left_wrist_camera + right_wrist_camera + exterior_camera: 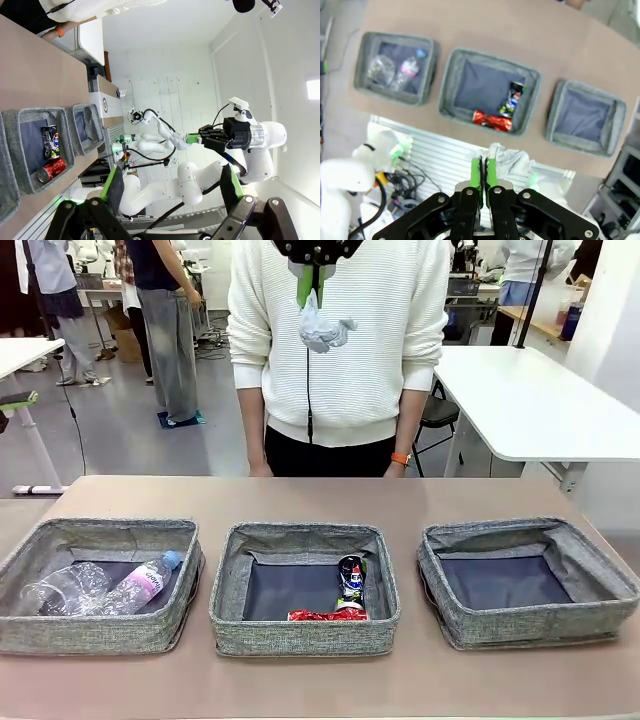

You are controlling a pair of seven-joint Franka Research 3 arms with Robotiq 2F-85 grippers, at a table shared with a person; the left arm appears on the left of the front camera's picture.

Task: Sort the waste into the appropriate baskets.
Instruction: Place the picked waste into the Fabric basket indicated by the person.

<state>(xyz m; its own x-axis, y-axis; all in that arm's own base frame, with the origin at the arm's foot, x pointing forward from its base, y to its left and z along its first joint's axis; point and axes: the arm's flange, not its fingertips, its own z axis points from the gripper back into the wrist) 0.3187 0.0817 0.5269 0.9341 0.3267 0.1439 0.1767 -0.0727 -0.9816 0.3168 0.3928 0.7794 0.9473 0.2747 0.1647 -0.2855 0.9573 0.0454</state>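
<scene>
The right hand (483, 165) is hanging high above the desk (300, 495), its fingers pressed together and pinching the crumpled paper wad (324, 332). The left hand (172, 187) is raised off to the side with its fingers spread wide, gripping nothing. Three grey baskets are sitting in a row on the desk. The left basket (100, 540) is holding two clear bottles (100, 588), one blue-capped. The middle basket (300, 635) is holding the crushed red can (325, 615) and the dark can (351, 583), just beside each other. The right basket (530, 625) is sitting beside it. A person (340, 340) is standing at the far side.
</scene>
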